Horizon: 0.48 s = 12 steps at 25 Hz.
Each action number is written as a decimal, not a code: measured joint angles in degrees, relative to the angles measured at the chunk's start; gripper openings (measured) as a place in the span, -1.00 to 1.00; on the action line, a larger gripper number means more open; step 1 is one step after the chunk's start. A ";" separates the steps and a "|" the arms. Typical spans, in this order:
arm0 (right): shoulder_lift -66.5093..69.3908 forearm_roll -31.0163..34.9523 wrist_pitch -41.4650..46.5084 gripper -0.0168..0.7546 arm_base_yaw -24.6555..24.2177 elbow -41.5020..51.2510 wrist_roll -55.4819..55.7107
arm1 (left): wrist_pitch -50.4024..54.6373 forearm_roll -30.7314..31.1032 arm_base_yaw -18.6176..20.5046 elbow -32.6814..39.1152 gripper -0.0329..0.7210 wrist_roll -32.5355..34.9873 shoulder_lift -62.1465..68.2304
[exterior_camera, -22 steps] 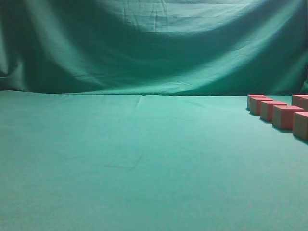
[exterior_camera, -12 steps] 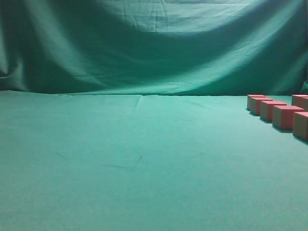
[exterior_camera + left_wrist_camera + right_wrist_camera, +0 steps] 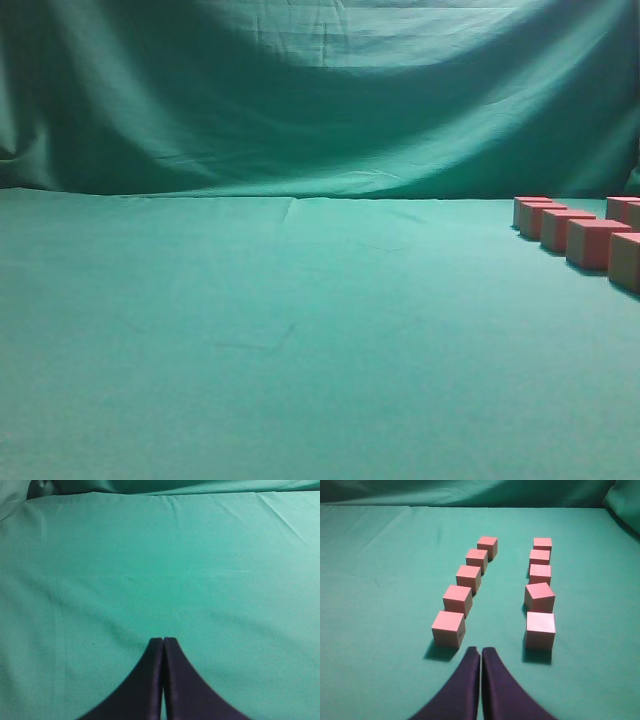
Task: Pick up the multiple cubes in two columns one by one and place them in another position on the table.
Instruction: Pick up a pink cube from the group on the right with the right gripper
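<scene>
Pink cubes [image 3: 492, 592]: two columns, five each | right pincer [image 3: 481, 652]: closed, empty

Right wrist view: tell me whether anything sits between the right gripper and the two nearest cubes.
Nothing visible does. The right gripper, its jaws shut, points into the gap between the columns; only bare table separates it from the near left cube and near right cube.

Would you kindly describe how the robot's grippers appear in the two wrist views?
Only the fingers show. The left gripper and right gripper each have two plain, matte, near-black fingers that are broad at the base and curve inward to narrow tips. No cables or markings are visible.
</scene>
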 joint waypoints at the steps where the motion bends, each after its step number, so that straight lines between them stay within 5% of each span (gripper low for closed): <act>1: 0.00 0.00 0.00 -0.96 0.00 0.00 0.00 | 0.00 0.00 0.00 0.00 -0.91 0.00 0.00; 8: 0.00 1.10 -1.35 -0.96 0.00 0.00 0.00 | 0.00 0.00 0.00 0.00 -0.91 0.00 0.00; 12: 0.00 10.14 -8.94 -0.96 0.00 0.13 0.10 | 0.00 0.00 0.00 0.00 -0.91 0.00 0.00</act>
